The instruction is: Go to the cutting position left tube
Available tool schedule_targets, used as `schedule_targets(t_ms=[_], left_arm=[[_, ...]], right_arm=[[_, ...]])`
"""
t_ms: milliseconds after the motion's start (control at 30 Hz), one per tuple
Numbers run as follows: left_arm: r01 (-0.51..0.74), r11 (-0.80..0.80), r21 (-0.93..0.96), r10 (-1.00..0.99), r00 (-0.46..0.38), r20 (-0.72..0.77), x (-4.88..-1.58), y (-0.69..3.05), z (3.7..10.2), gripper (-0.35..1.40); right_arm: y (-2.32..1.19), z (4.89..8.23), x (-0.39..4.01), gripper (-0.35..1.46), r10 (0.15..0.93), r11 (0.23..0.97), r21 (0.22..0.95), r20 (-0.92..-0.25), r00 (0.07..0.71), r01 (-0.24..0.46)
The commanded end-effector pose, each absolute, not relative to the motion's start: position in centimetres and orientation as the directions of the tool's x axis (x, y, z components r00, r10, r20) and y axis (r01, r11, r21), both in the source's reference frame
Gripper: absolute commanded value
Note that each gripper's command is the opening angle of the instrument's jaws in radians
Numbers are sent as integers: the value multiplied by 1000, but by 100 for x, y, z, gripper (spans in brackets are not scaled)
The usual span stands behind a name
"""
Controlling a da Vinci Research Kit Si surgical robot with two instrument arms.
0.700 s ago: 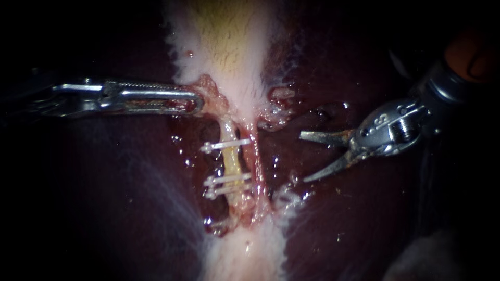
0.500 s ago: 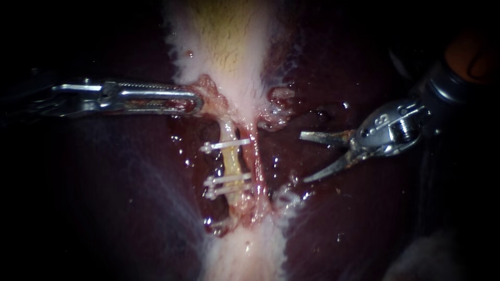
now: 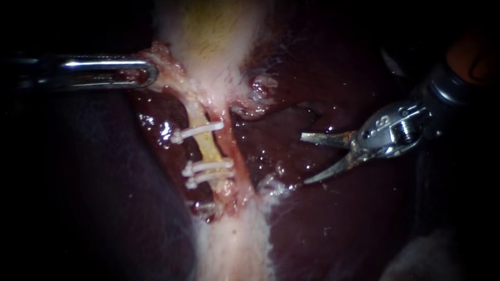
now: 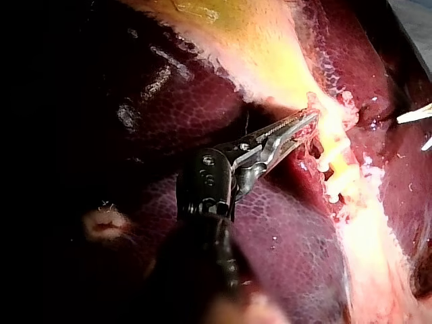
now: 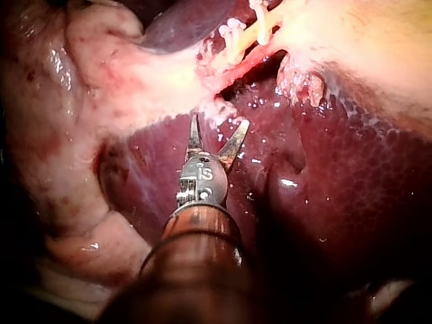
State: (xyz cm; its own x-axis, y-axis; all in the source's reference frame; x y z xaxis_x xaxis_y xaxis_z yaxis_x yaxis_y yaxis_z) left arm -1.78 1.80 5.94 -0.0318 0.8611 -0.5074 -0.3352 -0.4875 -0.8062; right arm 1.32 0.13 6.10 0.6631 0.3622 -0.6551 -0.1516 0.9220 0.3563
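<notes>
The left tube (image 3: pixel 205 143) is pale yellow and slants down from the gallbladder (image 3: pixel 213 36). It carries one white clip (image 3: pixel 198 131) higher up and two clips (image 3: pixel 208 171) close together lower down. A reddish right tube (image 3: pixel 229 151) runs alongside it. My left instrument (image 3: pixel 140 73) is shut on the tissue fold (image 3: pixel 161 65) at the gallbladder's lower end, which the left wrist view also shows in its jaws (image 4: pixel 297 128). My right instrument (image 3: pixel 304 159) hangs well to the right of both tubes with its blades open and empty, short of the tubes (image 5: pixel 253 34) ahead of it (image 5: pixel 219 121).
Dark red liver (image 3: pixel 338 224) surrounds the tubes on both sides. A pale band of tissue (image 3: pixel 234 244) runs down below the clips. My right instrument's blade tips (image 4: pixel 412 116) show beyond the tubes in the left wrist view.
My left instrument has drawn the gripped tissue up and to the left, stretching the tubes into a slant. The clips moved with them. My right instrument has stayed in place, blades still open.
</notes>
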Motion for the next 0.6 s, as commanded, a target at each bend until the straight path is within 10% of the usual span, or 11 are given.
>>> schedule_targets(t_ms=[33, 600], left_arm=[[-340, -490, -803, 859, -33, -511, -180, 179, 598, -35], [-334, -497, -801, 856, -36, -516, -193, 174, 615, -35]], right_arm=[[13, 612, 134, 143, 366, 920, 361, -652, 664, -152], [-4, 599, 200, 143, 384, 886, 460, -658, 647, -59]])
